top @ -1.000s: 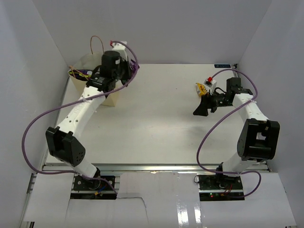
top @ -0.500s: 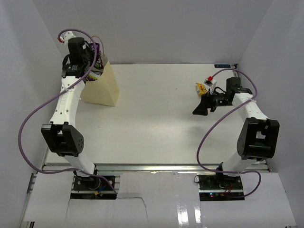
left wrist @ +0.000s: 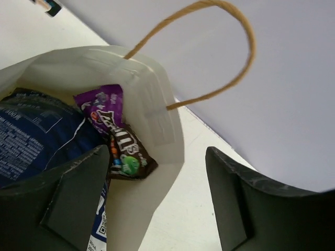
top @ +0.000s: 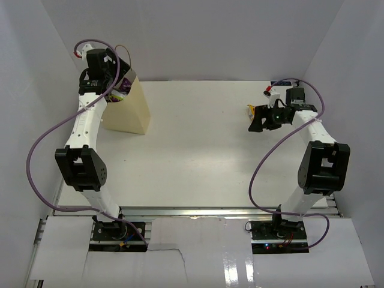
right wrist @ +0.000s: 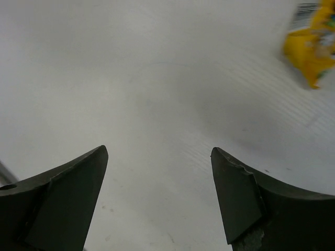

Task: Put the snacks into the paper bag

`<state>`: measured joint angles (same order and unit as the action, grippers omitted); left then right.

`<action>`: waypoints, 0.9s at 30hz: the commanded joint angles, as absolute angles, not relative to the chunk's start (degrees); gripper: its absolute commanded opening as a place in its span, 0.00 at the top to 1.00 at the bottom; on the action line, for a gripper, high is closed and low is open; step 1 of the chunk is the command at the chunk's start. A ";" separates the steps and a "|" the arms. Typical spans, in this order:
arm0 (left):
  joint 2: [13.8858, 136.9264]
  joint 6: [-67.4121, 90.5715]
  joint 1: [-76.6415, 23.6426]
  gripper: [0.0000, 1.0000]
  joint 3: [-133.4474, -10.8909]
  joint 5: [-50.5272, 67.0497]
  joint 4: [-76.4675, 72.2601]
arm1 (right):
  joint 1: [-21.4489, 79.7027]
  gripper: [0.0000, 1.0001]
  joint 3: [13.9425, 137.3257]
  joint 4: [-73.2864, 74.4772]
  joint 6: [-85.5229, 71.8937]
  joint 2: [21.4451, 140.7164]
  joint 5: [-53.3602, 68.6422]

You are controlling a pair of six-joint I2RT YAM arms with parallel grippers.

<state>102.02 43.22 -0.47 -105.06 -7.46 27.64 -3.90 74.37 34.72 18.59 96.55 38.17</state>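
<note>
The cream paper bag [top: 129, 111] stands upright at the back left, its string handle [left wrist: 230, 52] looped above the rim. Inside it lie a dark-blue chip bag [left wrist: 31, 141], a purple packet [left wrist: 102, 104] and a brown candy packet [left wrist: 128, 154]. My left gripper [top: 117, 87] hovers over the bag's mouth, open [left wrist: 157, 151] with nothing between its fingers. A yellow packet [top: 252, 110] lies on the table at the back right. My right gripper [top: 256, 122] sits just in front of it, open [right wrist: 158, 150] and empty, with the yellow packet [right wrist: 311, 49] at the upper right of its wrist view.
White walls close in the table on the left, back and right. The bag stands close to the left wall [top: 54, 90]. A purple cable [top: 36, 162] loops out from each arm.
The left arm swung from the bag's right side to above its back-left rim, and its jaws now stand open. The right gripper moved back toward the yellow packet.
</note>
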 commanded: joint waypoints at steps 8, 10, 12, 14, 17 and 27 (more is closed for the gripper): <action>76.66 30.85 -0.35 0.02 -82.38 17.39 3.53 | -2.37 0.11 89.16 20.20 0.44 109.40 1.85; 71.40 31.20 -0.35 0.02 -78.16 21.25 0.71 | -2.29 0.12 93.67 21.62 0.44 115.73 3.33; 68.66 32.33 -0.35 0.02 -73.32 24.59 0.79 | -2.02 0.13 99.72 22.41 1.31 121.08 4.56; 65.31 33.48 -0.35 0.02 -68.76 27.23 0.62 | -1.93 0.15 103.95 24.16 2.02 124.53 7.11; 61.36 36.56 -0.35 0.02 -62.87 31.28 0.44 | -1.93 0.17 109.59 26.18 2.64 130.41 11.24; 63.36 46.14 -8.42 0.02 -52.74 37.71 -7.38 | -1.49 0.74 102.14 27.95 8.86 128.51 25.80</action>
